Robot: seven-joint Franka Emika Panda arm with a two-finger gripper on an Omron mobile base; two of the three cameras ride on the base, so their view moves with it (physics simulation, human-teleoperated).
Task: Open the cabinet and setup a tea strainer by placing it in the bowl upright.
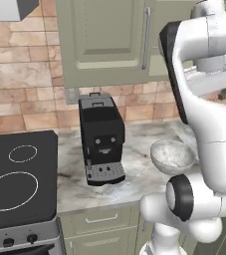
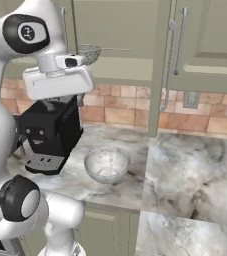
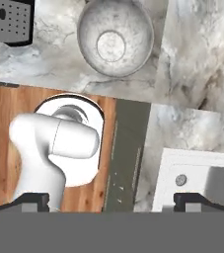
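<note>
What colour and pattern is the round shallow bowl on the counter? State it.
Whitish-grey with marble-like mottling; the round shallow bowl shows best in the hand view.

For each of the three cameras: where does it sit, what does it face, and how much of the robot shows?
Left base view: behind-left, facing the coffee machine and stove; arm at right.
Right base view: behind-right, facing the open cabinet with the tea strainer; arm at left.
Hand view: looking down; open gripper.
All share the bowl.

Apart from a brand logo on the robot arm, no readable text, label, brand, number or sign appears anywhere.
</note>
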